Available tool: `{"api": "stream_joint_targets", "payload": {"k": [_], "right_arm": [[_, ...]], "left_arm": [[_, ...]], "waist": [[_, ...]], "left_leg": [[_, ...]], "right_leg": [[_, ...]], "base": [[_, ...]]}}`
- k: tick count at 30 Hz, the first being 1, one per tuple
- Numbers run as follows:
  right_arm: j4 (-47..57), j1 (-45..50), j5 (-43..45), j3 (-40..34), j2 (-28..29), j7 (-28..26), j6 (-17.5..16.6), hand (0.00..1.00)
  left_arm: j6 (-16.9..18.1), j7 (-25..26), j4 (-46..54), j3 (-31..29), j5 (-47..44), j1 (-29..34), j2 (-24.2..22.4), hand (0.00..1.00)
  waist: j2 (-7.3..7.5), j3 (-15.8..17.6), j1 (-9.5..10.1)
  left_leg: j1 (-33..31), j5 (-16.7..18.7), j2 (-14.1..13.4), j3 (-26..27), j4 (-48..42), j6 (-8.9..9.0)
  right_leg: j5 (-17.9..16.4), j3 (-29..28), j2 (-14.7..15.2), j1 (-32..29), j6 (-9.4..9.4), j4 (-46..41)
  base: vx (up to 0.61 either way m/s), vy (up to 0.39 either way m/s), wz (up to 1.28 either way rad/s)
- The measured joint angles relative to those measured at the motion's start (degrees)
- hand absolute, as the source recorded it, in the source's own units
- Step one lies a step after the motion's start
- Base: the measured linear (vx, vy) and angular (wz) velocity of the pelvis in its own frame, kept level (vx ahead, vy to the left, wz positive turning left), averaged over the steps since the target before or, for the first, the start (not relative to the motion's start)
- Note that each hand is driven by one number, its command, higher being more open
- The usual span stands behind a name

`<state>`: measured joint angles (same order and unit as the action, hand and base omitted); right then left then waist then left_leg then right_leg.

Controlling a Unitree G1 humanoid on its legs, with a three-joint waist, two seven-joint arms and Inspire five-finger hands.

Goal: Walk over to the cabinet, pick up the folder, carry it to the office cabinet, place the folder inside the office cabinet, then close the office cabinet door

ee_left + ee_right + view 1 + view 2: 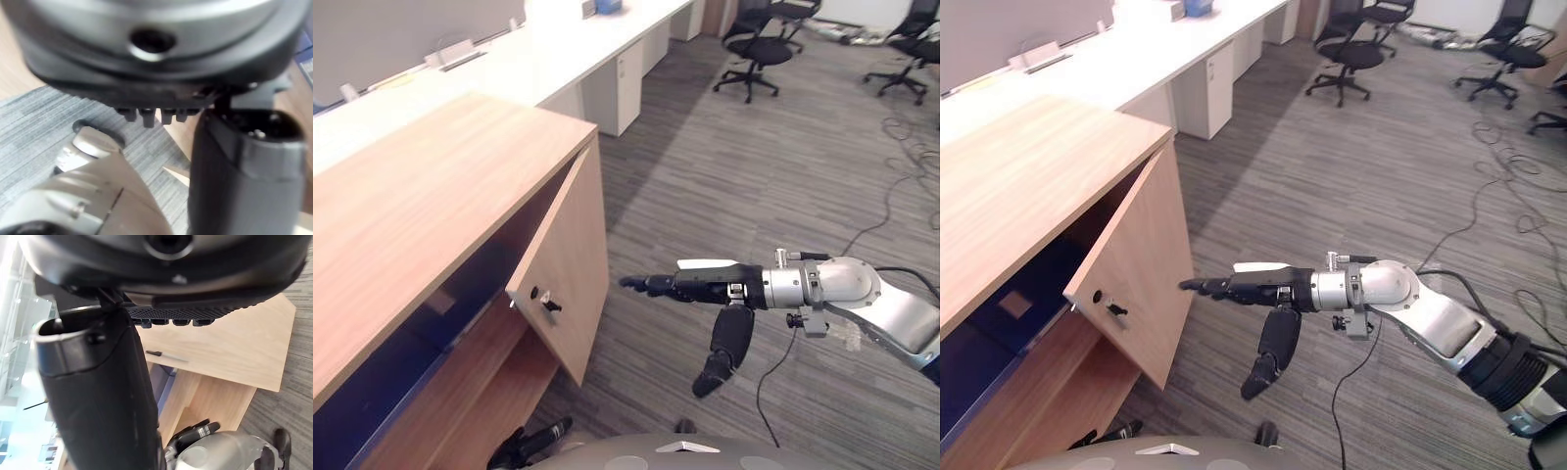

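The wooden office cabinet (421, 196) stands at my left with its door (566, 245) swung about halfway out; a small dark knob (546, 303) sits on the door's outer face. Inside, on the upper shelf, lies a dark blue folder (1009, 308) with a tan label. My right hand (705, 286) reaches in from the right at door height, fingers straight and pointing at the door's hinged edge, a short gap away, thumb hanging down. It is open and holds nothing. My left hand (533, 443) hangs low beside the cabinet's lower shelf, fingers relaxed and empty.
A long white desk (558, 59) with drawer units runs behind the cabinet. Black office chairs (759, 49) stand at the back, and loose cables (1498, 196) trail over the grey carpet (754, 166) on the right.
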<state>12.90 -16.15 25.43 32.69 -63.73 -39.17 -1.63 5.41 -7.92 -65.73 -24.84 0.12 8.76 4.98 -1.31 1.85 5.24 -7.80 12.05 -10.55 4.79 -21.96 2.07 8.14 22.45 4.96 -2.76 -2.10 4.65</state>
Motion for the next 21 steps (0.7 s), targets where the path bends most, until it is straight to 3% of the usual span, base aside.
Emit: {"api": "stream_joint_targets", "payload": {"k": [1,3,4,6,11,17,21], "right_arm": [[-5.58,2.93,-6.3,-2.19,3.59,2.63,-1.19,1.0],[-13.61,4.52,-12.86,-4.57,8.62,5.0,-2.22,1.0],[-23.01,5.53,-20.03,-8.33,14.41,8.23,-2.51,1.0],[-31.88,6.36,-23.89,-12.45,19.16,11.38,-2.51,1.0],[-52.5,6.59,-36.84,-18.41,29.99,20.37,-1.96,1.0],[-69.37,6.39,-44.08,-21.65,44.4,25.27,-1.85,1.0],[-80.3,7.66,-45.4,-31.38,52.04,29.73,0.73,1.0]], "left_arm": [[0.03,0.23,0.1,0.78,-0.04,-0.16,0.08,1.0],[0.03,0.37,0.19,1.66,-0.08,0.13,0.16,1.0],[-0.03,0.38,0.28,2.9,-0.58,0.42,0.08,1.0],[-0.12,0.58,0.63,4.84,-1.04,0.41,0.36,1.0],[-0.49,1.56,1.05,11.39,-1.81,0.37,0.55,1.0],[-0.51,2.32,2.1,15.25,-1.81,-0.5,0.63,1.0],[-0.68,2.65,2.31,15.99,-1.78,-0.88,0.86,1.0]], "waist": [[-0.56,0.37,-0.02],[-0.66,1.06,-0.08],[-0.9,1.23,-0.2],[-0.84,1.29,-0.52],[-1.04,1.26,-0.14],[-0.27,1.26,1.15],[0.21,1.26,2.03]], "left_leg": [[-0.48,1.52,-2.2,6.64,-0.9,-2.14],[0.41,1.68,-3.04,9.27,-0.48,-1.22],[0.76,0.89,-2.2,8.32,0.53,1.02],[0.91,-0.11,-0.3,6.7,2.21,1.83],[3.14,-2.9,5.76,3.36,6.98,1.53],[3.31,-3.45,8.57,0.68,8.26,0.65],[3.22,-3.72,10.21,-2.29,8.53,0.22]], "right_leg": [[0.04,1.77,0.11,0.38,-0.06,-0.01],[0.03,3.31,0.65,1.46,-0.19,0.0],[0.02,4.76,1.52,2.34,-0.75,-0.01],[-0.01,6.96,3.11,3.25,-1.58,-0.02],[1.11,11.68,8.45,6.5,-4.75,-0.04],[1.11,14.64,10.56,7.87,-5.03,-0.07],[1.09,17.3,11.56,9.66,-5.02,-0.11]], "base": [[-0.08,0.119,0.71],[-0.03,0.129,0.57],[-0.02,0.116,0.45],[0.01,0.189,0.7],[0.06,0.203,0.57],[0.07,0.129,0.32],[0.04,0.082,0.4]]}}
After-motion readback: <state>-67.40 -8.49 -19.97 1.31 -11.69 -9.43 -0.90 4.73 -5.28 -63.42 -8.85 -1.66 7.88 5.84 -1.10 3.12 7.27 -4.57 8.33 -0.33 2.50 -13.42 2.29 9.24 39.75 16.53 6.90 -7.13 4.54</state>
